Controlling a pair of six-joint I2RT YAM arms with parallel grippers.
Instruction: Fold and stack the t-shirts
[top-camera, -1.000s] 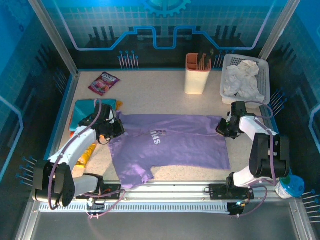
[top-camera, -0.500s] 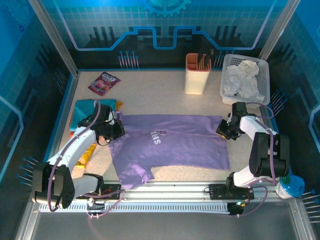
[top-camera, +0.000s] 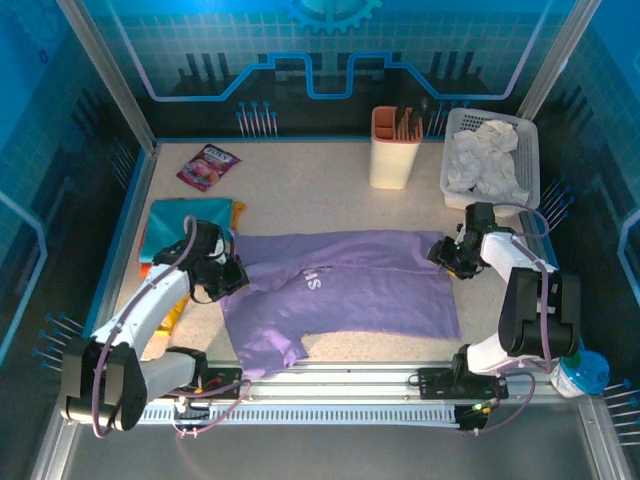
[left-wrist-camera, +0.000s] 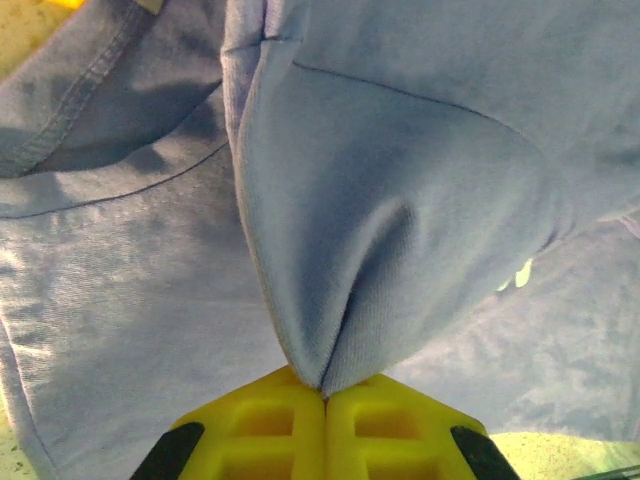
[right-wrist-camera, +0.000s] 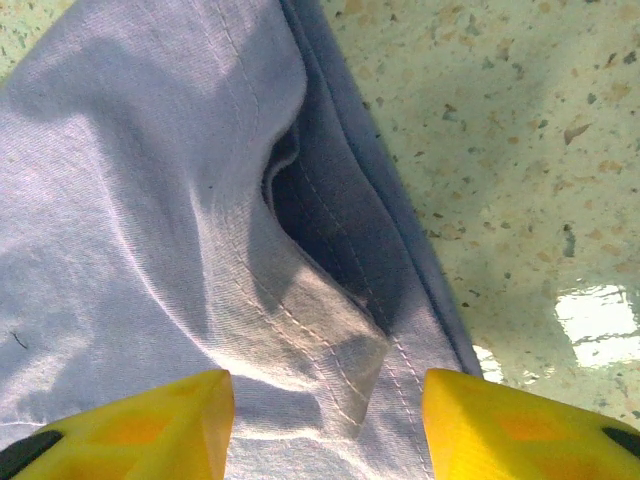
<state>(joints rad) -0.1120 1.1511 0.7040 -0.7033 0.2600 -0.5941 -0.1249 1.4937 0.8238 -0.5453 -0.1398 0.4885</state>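
Where the arm bases are bolted at the near edge of the table, the lavender t-shirt lies just beyond them. It is spread out with its white lettering facing up and one sleeve trailing toward the near edge. At the shirt's left edge the left gripper has its yellow fingers pressed together on a raised fold of the lavender cloth, pinching it. At the shirt's far right corner the right gripper has its jaws apart, straddling the hem and gripping nothing. A small wrinkle of hem lies between its fingers. Just beside the shirt's far left corner a teal t-shirt lies folded, with a yellow edge showing next to it. Beyond the shirt to the far left rests a glossy snack packet. Straight beyond the shirt stands a cream holder. To the shirt's far right a white basket holds crumpled white cloth.
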